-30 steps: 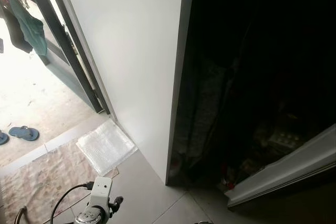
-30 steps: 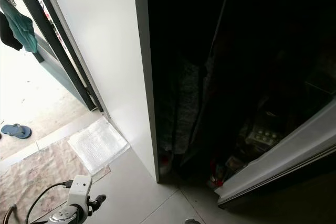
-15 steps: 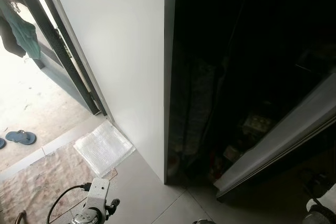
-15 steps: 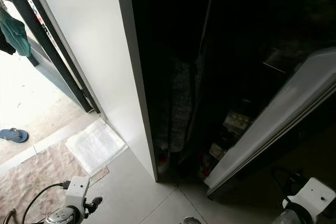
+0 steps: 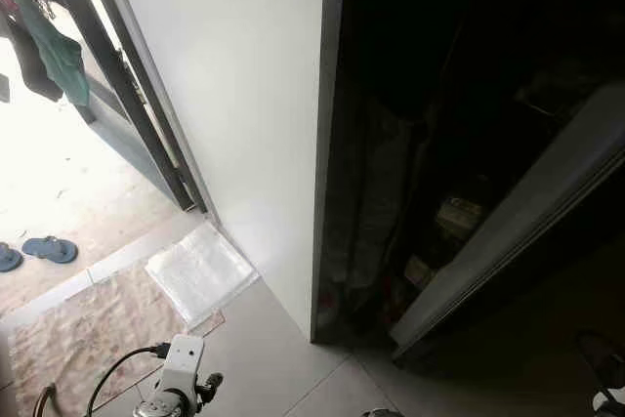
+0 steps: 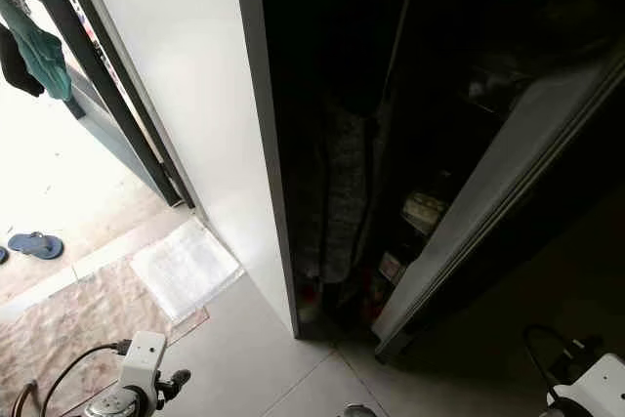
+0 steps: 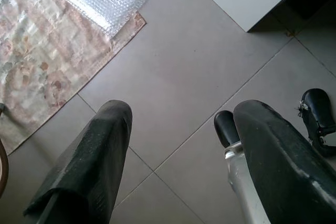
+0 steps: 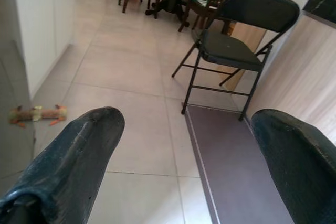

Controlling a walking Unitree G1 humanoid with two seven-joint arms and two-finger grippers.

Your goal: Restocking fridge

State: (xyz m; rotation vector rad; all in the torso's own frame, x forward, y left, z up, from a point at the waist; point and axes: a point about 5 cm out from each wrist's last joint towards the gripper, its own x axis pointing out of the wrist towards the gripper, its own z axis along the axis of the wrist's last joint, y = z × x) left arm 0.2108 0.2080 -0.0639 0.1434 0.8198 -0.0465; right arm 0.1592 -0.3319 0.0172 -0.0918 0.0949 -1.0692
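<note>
Head views: fridge (image 5: pixel 254 114) white side ahead, its door (image 6: pixel 488 173) ajar over dark shelves, bubble wrap (image 5: pixel 200 271) on floor beside it; left wrist view: left tool (image 7: pixel 178 156) open over floor tiles near fridge corner; right wrist view: right tool (image 8: pixel 184 156) open, folding chair (image 8: pixel 236 40) beyond.

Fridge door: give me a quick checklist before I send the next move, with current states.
1. Fridge door open: ok, partly swung out.
2. Fridge interior readable: not ok, very dark, contents unclear.
3. Left gripper empty: ok, jaws open over bare floor tile.
4. Right gripper empty: ok, jaws open.
5. Stock item in hand: not ok, neither gripper holds anything.
6. Bubble wrap sheet near the feet: cannot tell if it's in the path.
</note>
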